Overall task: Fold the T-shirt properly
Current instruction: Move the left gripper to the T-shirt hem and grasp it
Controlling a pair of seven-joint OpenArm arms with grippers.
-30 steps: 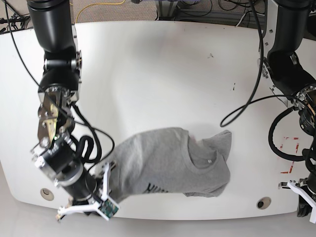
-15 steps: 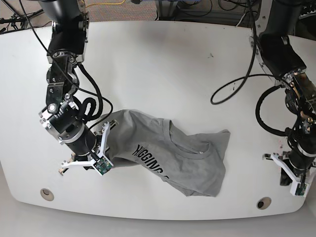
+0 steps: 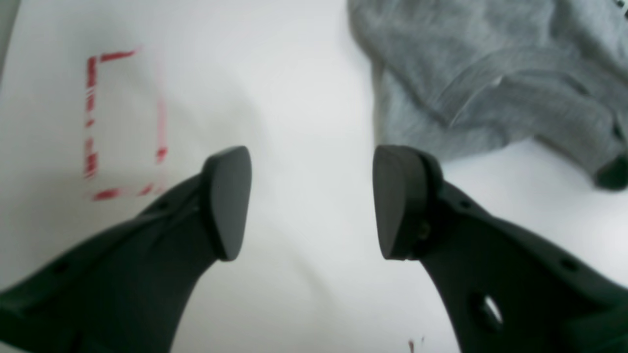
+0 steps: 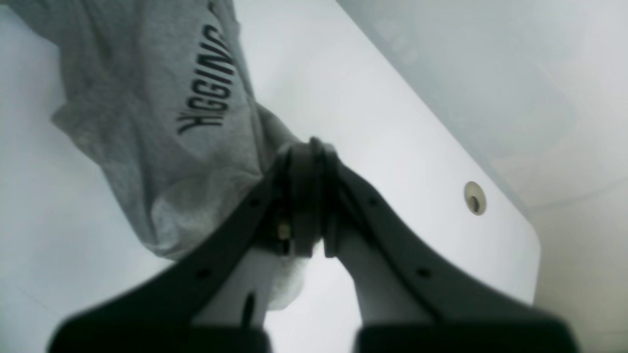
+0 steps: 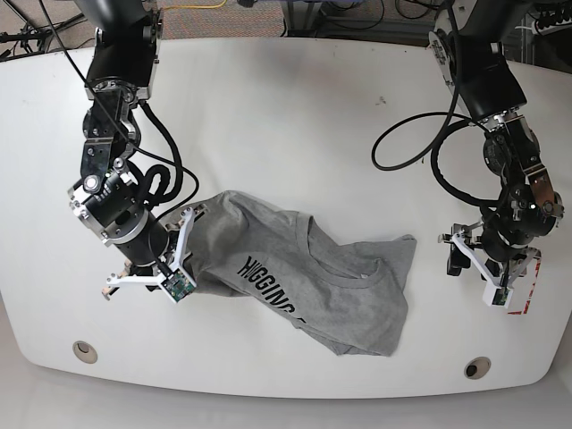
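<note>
1. Left wrist view: left pincer (image 3: 311, 201) spread wide over bare white counter (image 3: 294, 113), holding nothing. Grey T-shirt (image 3: 490, 73) bunched just beyond the right-hand pad, not touched. Red dashed marking (image 3: 122, 122) painted on the counter off to the other side.

2. Right wrist view: right pincer (image 4: 306, 196) clamped tight on a fold of the T-shirt (image 4: 162, 122), cloth trailing away with black lettering (image 4: 208, 83) facing up. Small round hole (image 4: 474, 197) near the counter's corner.

3. Base view: T-shirt (image 5: 304, 277) lying crumpled near the counter's front edge, around the middle. Against the view a second earlier, cloth dragged toward the right arm's side and turned over, print (image 5: 273, 284) now exposed. Left pincer (image 5: 472, 265) brought inward from the counter's edge, close to the sleeve end. Likely meaning: spreading under way, folding proper not yet begun; a second grip on the far end probably needed next to pull the garment flat.
</note>
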